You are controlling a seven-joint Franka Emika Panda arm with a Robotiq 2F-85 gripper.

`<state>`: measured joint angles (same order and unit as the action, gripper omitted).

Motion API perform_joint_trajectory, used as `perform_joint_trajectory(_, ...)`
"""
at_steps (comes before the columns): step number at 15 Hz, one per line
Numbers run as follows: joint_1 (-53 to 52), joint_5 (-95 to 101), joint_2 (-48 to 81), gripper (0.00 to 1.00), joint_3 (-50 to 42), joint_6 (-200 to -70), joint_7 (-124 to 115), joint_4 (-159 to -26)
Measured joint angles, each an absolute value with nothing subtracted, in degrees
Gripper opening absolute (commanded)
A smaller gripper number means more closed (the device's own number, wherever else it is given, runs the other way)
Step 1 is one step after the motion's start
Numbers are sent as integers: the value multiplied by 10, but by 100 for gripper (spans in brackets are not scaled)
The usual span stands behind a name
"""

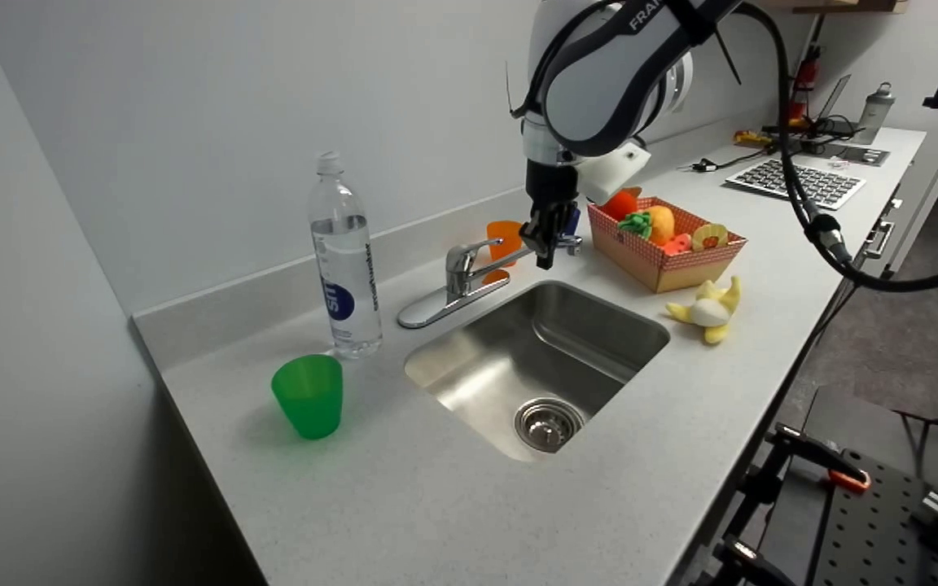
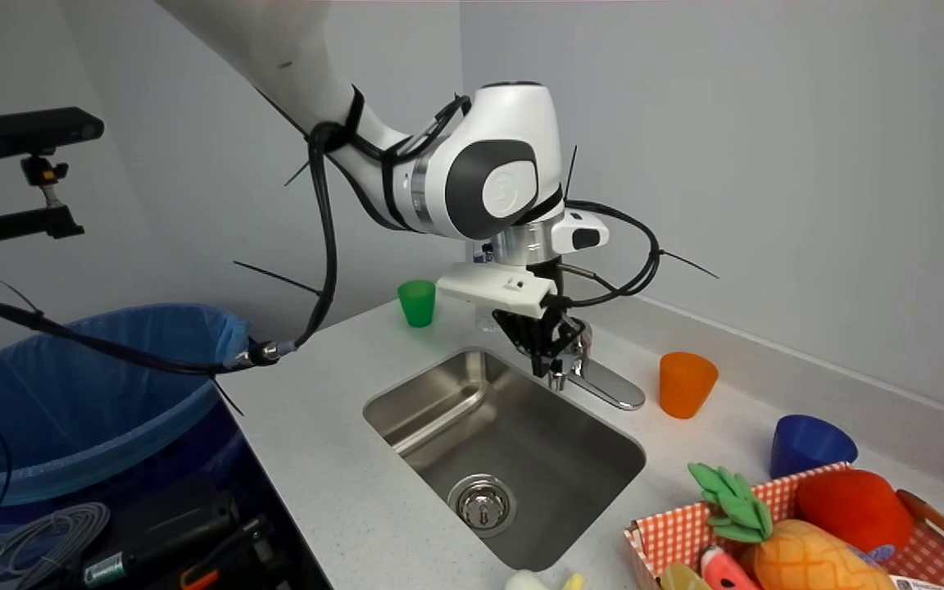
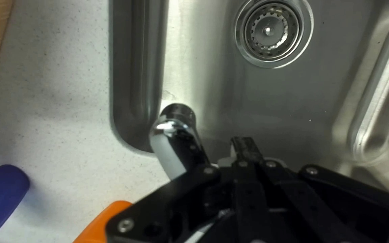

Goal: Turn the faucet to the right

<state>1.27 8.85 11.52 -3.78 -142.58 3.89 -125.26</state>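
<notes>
The chrome faucet (image 1: 461, 270) stands at the sink's back edge, with a short handle on its base. Its long spout points away past my gripper in an exterior view. Its base plate (image 2: 610, 385) shows in an exterior view, partly hidden by my gripper. The spout's end (image 3: 177, 130) shows in the wrist view, left of my fingers. My gripper (image 1: 546, 259) points down beside the spout, with its fingertips (image 3: 247, 148) together and nothing seen between them. It also shows in an exterior view (image 2: 539, 367). I cannot tell whether it touches the spout.
The steel sink (image 1: 485, 378) lies below. A clear water bottle (image 1: 347, 277) and green cup (image 1: 310, 399) stand to one side. An orange cup (image 2: 685, 383), blue cup (image 2: 810, 447) and basket of toys (image 1: 648, 264) stand on the other. A yellow plush (image 1: 711, 309) lies near the basket.
</notes>
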Motion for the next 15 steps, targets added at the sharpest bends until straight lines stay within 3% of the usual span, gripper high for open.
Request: perform_joint_trajectory(15,33,94,115,0,-88,-1426,-9,-1239)
